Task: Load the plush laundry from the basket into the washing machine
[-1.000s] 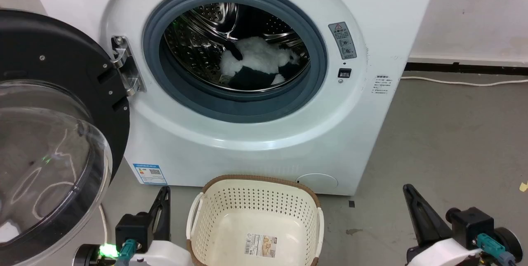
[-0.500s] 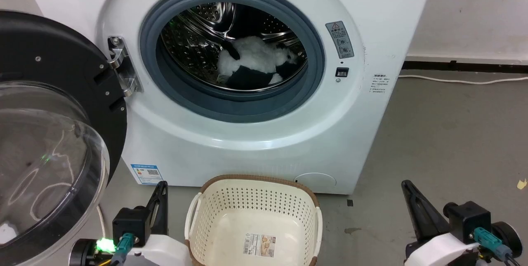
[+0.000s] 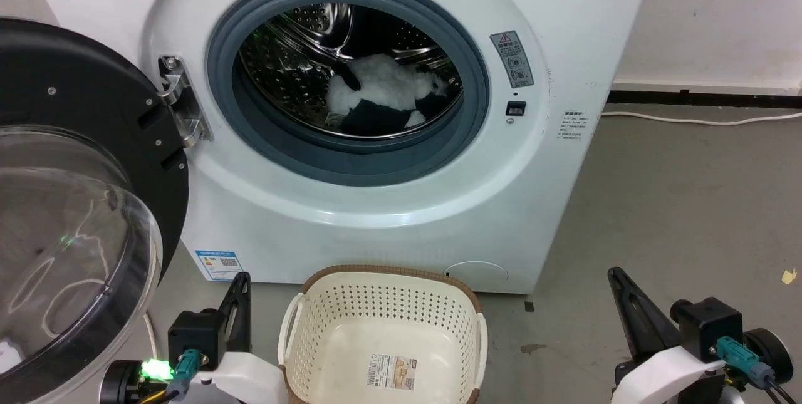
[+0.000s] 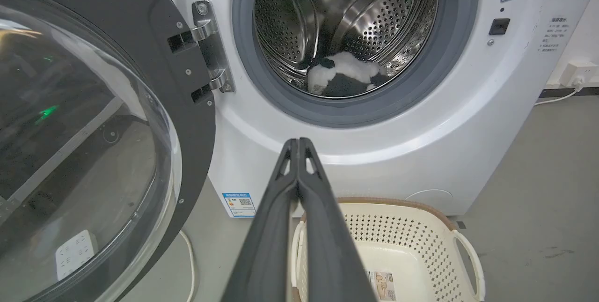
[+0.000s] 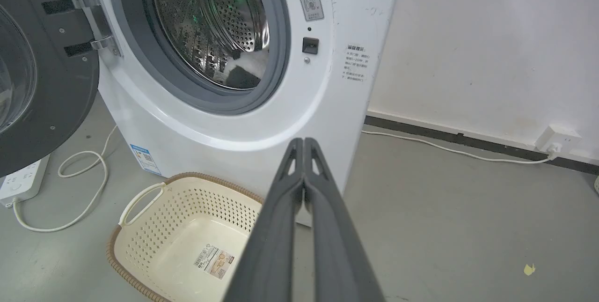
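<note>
Plush laundry (image 3: pixel 382 92) sits inside the washing machine (image 3: pixel 376 228), basket (image 3: pixel 388 270) below is empty, left hand (image 4: pixel 297 150) and right hand (image 5: pixel 304 148) are both clenched on nothing, and the wide-open door (image 3: pixel 81 97) hangs on the left hand's side, so that one's nearer.

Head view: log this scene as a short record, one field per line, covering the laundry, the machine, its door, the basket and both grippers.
plush laundry: white and black, lying inside the drum
washing machine: port uncovered
door: swung open to the robot's left
basket: on the floor before the machine, no laundry in it, label sticker on its bottom
left gripper: shut, holding nothing
right gripper: shut, holding nothing
task state: laundry loaded
</note>
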You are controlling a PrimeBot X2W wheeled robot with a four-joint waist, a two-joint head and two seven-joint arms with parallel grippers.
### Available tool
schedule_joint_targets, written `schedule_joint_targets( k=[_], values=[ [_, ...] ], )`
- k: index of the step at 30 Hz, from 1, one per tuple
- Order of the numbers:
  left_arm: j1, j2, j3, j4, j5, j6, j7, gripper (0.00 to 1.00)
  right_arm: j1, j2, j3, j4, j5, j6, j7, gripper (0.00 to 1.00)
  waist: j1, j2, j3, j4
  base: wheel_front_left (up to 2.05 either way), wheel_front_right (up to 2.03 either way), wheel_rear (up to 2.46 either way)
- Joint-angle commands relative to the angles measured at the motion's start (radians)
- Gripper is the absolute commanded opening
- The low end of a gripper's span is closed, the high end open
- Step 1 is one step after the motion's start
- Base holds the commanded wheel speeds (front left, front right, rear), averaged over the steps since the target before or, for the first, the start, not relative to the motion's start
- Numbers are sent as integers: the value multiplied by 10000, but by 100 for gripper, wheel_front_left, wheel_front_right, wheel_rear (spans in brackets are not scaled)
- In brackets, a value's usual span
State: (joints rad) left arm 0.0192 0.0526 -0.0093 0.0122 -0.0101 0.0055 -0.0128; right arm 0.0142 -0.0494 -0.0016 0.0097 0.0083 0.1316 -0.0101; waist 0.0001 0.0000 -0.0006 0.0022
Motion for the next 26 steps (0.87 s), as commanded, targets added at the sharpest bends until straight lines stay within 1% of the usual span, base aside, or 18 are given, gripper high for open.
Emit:
schedule_joint_targets(
  k=[1,26],
  values=[
    [-181,-18,70,-89,81,-49,78,0,-124,-8,11,-78,-66,-9,51,0,-1,0,2,-9,0,0,0],
    [-192,-24,93,-122,101,-55,128,0,-142,-8,16,-97,-83,-9,101,0,-1,0,6,-22,0,0,0]
  ],
)
